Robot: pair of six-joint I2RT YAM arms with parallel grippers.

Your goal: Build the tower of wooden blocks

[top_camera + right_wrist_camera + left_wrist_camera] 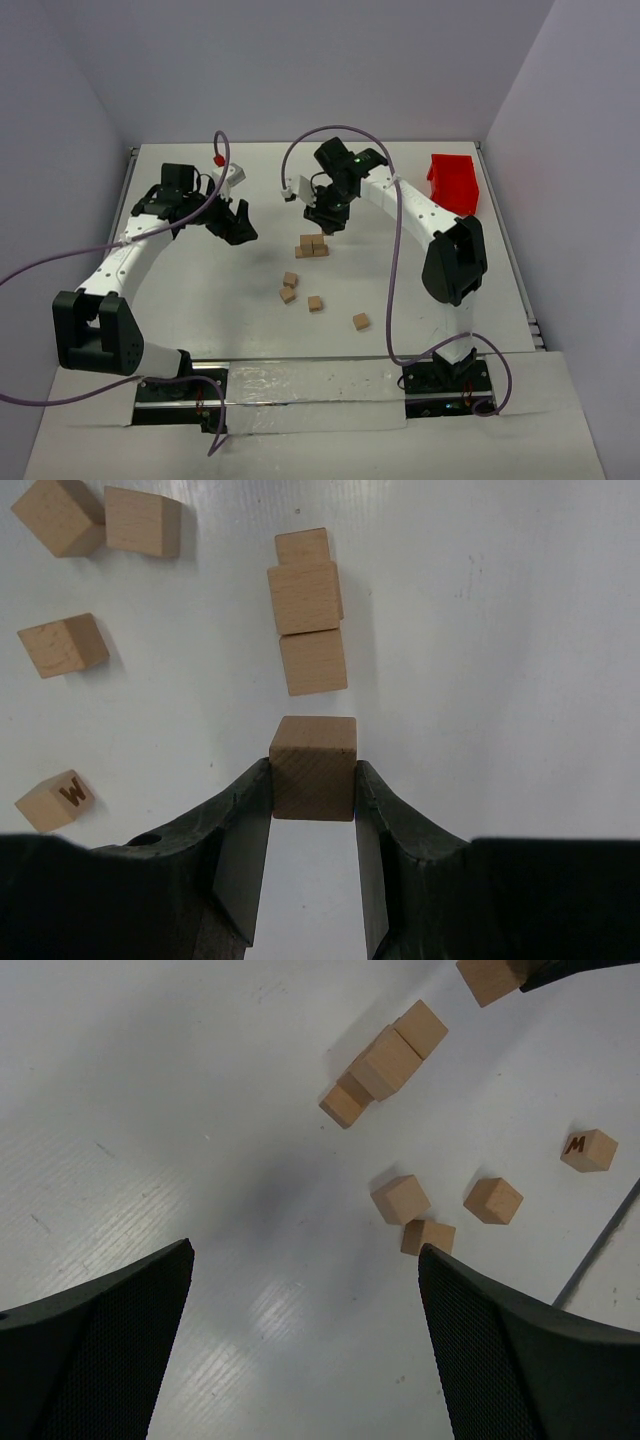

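The tower [312, 245] is a short row of tan cubes with two cubes on top; it also shows in the right wrist view [305, 598] and the left wrist view [385, 1060]. My right gripper [326, 219] hovers just behind it, shut on a wood block [313, 750] held between its fingers [245, 820]. Several loose blocks lie in front of the tower [291, 279] [315, 303] [361, 321]; one bears a letter [55, 800]. My left gripper [236, 226] is open and empty over bare table left of the tower, its fingers [100, 1350] wide apart.
A red bin [455, 182] stands at the back right, beside the right arm. White walls close the table at the back and both sides. Purple cables loop over both arms.
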